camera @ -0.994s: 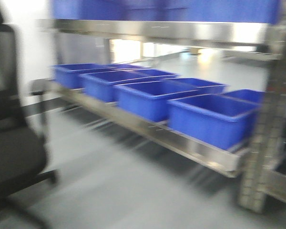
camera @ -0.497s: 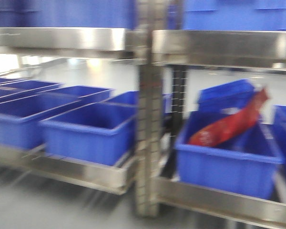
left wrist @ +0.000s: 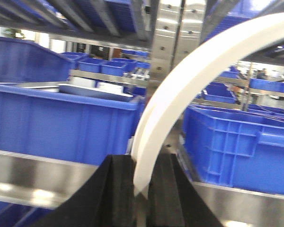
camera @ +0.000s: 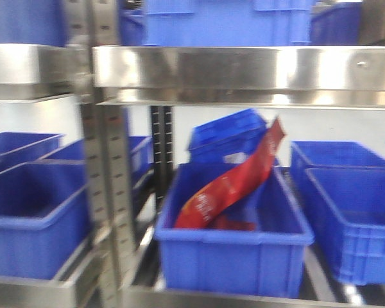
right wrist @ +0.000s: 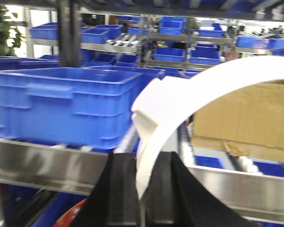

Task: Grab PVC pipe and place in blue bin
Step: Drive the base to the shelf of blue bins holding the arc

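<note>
The left gripper's [left wrist: 141,182] jaws clamp a curved white pipe's [left wrist: 189,80] end; the right gripper's [right wrist: 141,187] jaws clamp a pipe end likewise. A red bag [camera: 234,183] leans in the shelf's [camera: 244,67] middle bin [camera: 231,263].

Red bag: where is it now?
In the front view, the red bag leans inside the centre blue bin, just right of the steel upright.

Blue plastic bins [camera: 231,263] on silver steel shelving [camera: 244,67].
Long packet [camera: 234,183] is red with pale print; curved PVC pipe [left wrist: 189,80] is white.
</note>
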{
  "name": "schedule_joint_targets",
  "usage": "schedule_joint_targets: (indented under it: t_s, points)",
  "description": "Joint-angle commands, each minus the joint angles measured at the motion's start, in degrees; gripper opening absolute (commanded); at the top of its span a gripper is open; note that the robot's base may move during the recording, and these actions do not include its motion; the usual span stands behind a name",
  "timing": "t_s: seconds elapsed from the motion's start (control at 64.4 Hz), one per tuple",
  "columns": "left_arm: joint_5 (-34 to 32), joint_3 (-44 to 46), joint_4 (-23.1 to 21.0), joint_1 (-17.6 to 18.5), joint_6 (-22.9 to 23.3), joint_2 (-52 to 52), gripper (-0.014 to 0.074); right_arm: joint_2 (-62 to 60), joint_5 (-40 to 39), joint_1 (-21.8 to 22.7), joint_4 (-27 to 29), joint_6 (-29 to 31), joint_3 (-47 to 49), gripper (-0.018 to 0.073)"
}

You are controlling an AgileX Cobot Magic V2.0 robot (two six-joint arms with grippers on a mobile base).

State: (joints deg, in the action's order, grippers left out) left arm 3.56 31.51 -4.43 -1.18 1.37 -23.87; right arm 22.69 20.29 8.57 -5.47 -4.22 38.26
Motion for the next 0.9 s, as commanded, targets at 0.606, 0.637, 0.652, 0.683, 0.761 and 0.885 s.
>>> schedule_joint_targets:
  t_s: [0.606, 0.637, 0.652, 0.683, 0.761, 0.885]
  points:
    - [-1.75, -0.01, -0.15, 0.24, 0.34, 0.21, -0.0111, 0.03, -1.6, 0.31, -0.5, 0.28, 0.06, -0.0168]
    - [-1.75, -0.01, -0.15, 0.24, 0.34, 0.21, -0.0111, 0.03, -1.6, 0.31, -0.5, 0.28, 0.06, -0.0168]
    - [-1.75, -0.01, -0.15, 0.24, 0.34, 0.21, -0.0111, 0.03, -1.6, 0.31, -0.5, 0.28, 0.06, -0.0168]
    - [-1.75, -0.01, -0.15, 0.24, 0.34, 0.21, -0.0111, 0.03, -1.6, 0.31, -0.5, 0.28, 0.06, -0.0168]
    - [-1.75, -0.01, -0.15, 0.24, 0.34, 0.21, -0.0111, 0.03, -1.6, 0.31, -0.5, 0.28, 0.06, -0.0168]
    - [-1.75, -0.01, -0.15, 0.24, 0.34, 0.21, -0.0111, 0.03, -1.7, 0.31, -0.5, 0.28, 0.06, -0.0168]
